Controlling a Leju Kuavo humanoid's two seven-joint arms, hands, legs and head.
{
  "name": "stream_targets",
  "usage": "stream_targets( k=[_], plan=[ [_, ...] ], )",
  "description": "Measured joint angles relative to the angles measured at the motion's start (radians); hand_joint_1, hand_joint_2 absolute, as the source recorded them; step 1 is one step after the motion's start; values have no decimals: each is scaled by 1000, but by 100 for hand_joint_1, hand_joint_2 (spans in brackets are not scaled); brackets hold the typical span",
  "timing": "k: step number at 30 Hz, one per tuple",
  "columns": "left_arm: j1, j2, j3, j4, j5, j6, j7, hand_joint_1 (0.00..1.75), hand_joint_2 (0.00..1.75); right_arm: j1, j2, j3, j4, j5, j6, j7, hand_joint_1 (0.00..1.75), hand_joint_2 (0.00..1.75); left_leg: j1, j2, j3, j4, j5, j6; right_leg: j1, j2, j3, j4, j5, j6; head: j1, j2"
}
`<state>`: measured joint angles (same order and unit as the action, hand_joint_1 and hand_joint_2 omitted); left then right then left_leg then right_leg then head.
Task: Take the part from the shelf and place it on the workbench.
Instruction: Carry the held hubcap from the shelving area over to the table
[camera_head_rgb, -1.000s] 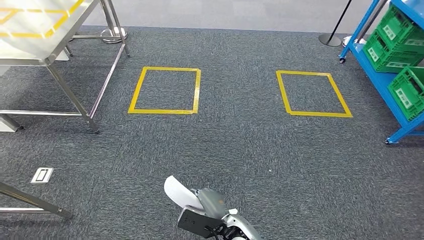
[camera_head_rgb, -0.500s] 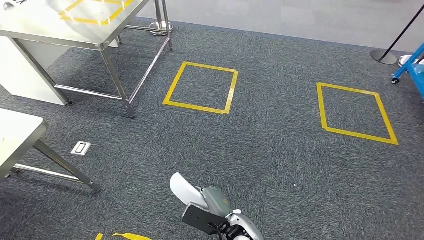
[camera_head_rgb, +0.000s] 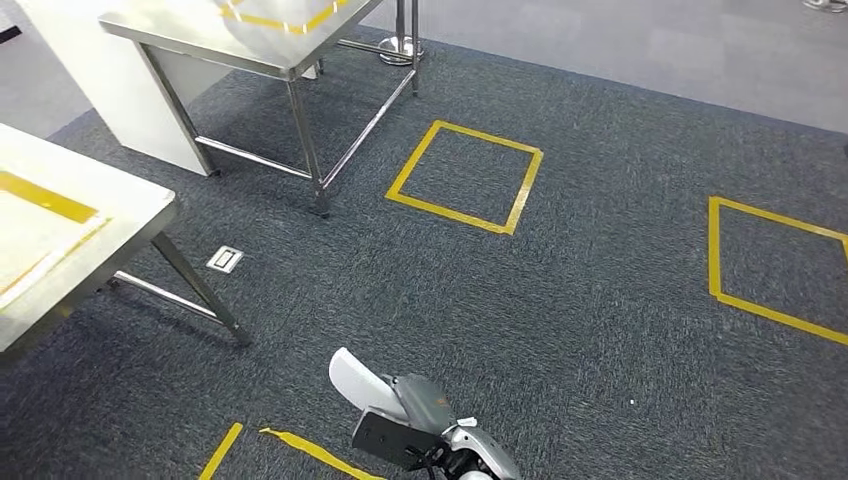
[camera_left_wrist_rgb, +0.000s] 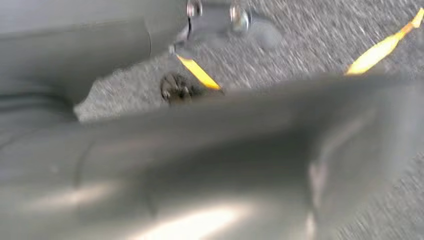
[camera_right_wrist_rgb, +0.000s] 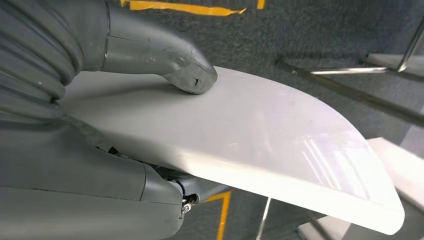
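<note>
On the left of the head view, near edge: a steel worktop (camera_head_rgb: 60, 235) with yellow tape lines on its surface, standing on slanted metal legs. Behind it, toward the upper left: a second steel worktop (camera_head_rgb: 215, 40), also taped in yellow, on straight legs with a low crossbar. On the carpet floor (camera_head_rgb: 560, 300) between the two: a small white floor plate (camera_head_rgb: 225, 260).

Centre, on the floor: a yellow tape square (camera_head_rgb: 465, 177). Near the bottom edge, left of centre: loose strips of yellow tape (camera_head_rgb: 300, 450).

Bottom centre: the right hand (camera_head_rgb: 420, 405), grey, holding the part (camera_head_rgb: 355, 382), a white curved plate. In the right wrist view the thick grey thumb (camera_right_wrist_rgb: 187, 75) presses on the upper face of the part (camera_right_wrist_rgb: 260, 145), the remaining fingers lie under it, and the plate projects well beyond the hand, clear of both worktops and above the floor.

Right edge: a second yellow tape square (camera_head_rgb: 775, 270), partly cut off.

Left hand: the left wrist view is blurred grey surface over carpet and tape; whether that hand is wide or closed cannot be told.
</note>
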<state>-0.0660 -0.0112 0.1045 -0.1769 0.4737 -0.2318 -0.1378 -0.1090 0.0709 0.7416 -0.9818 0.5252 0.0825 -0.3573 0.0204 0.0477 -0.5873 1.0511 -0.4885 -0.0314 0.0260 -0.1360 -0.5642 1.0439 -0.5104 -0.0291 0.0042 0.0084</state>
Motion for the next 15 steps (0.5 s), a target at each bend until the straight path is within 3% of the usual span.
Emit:
stream_targets(
  k=[2, 4, 6, 7, 8, 9, 11, 13, 15],
  plan=[
    [9, -12, 0, 0, -2, 7, -39, 0, 0, -1, 5, -4, -2, -1, 9, -14, 175, 175, 3, -21, -2, -2, 5, 11, -7, 39, -8, 29, -27, 15, 1, 0],
    [15, -23, -1, 1, -9, 16, -69, 0, 0, -2, 7, -9, 2, 2, 13, -24, 175, 175, 6, -44, -6, -3, 10, 19, -16, 104, -51, 131, -89, 28, 3, 0],
    [18, -32, -3, 1, -14, 25, -85, 0, 0, -2, 9, -13, 14, 9, 14, -27, 175, 175, 6, -76, -14, -3, 16, 21, -21, 128, -107, 252, -138, 31, 5, 0],
    [19, -34, -5, 2, -14, 29, -87, 0, 0, -3, 10, -14, 21, 13, 14, -28, 175, 175, 6, -92, -17, -2, 18, 20, -22, 130, -118, 274, -138, 30, 5, 0],
    [22, -37, -6, 2, -14, 31, -88, 0, 0, -5, 13, -14, 26, 16, 13, -29, 175, 175, 6, -109, -19, -2, 21, 18, -23, 133, -110, 258, -118, 28, 6, 0],
    [24, -38, -7, 2, -14, 33, -89, 0, 0, -8, 15, -14, 30, 17, 12, -30, 175, 175, 6, -124, -19, -2, 23, 15, -24, 141, -83, 203, -83, 25, 6, 0],
    [26, -42, -7, 2, -14, 34, -91, 0, 0, -16, 20, -15, 37, 21, 8, -35, 175, 175, 8, -153, -21, -3, 28, 7, -26, 190, -16, 64, -26, 18, 6, 0],
    [27, -43, -8, 2, -16, 33, -94, 0, 0, -21, 25, -15, 43, 22, 6, -47, 175, 175, 11, -177, -27, -6, 36, -7, -23, 222, 12, -1, -8, 14, 7, 0],
    [30, -42, -10, 3, -13, 38, -88, 0, 0, -23, 31, -16, 48, 20, 8, -59, 175, 175, 13, -195, -33, -15, 45, -22, -20, 203, 12, -6, -1, 4, 8, 0]
  ],
)
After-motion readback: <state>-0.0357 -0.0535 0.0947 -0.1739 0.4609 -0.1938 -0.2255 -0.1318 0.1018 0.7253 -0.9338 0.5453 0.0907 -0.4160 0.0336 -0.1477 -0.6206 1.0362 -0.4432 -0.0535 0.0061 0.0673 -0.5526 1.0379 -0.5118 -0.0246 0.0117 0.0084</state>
